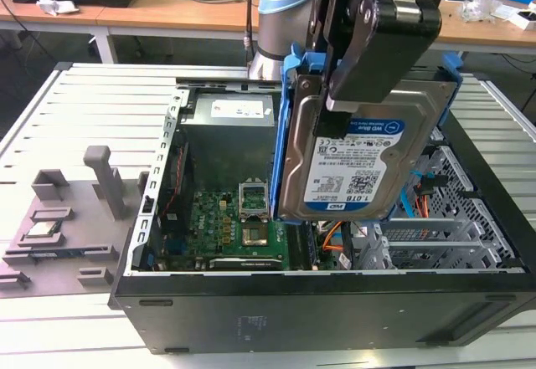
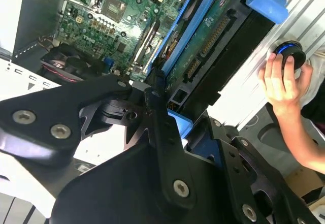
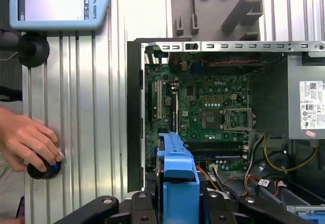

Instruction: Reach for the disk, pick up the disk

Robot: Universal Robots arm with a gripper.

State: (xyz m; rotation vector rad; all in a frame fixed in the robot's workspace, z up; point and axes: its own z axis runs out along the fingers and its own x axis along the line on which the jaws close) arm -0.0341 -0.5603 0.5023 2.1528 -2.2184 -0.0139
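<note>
Tool (image 1: 352, 93) is clamped on the disk (image 1: 356, 164), holding it up on edge above the open PC case (image 1: 318, 302). A hand (image 3: 28, 142) rests on a knob on the tabletop (image 3: 86, 132).

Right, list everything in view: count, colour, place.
disk: one, silver with white-and-blue label in a blue carrier, upright, lifted above the open case, held by the gripper.
computer case: one, black, lying open on the slatted table.
circuit board: one, green, on the case floor.
power supply: one, grey, at the case's far end.
grey holder tray: one, beside the case at the exterior view's left.
tablet: one, light blue frame, on the table.
person's hand: one, on a black knob.
gripper: one, black, clamped on the disk.
</note>
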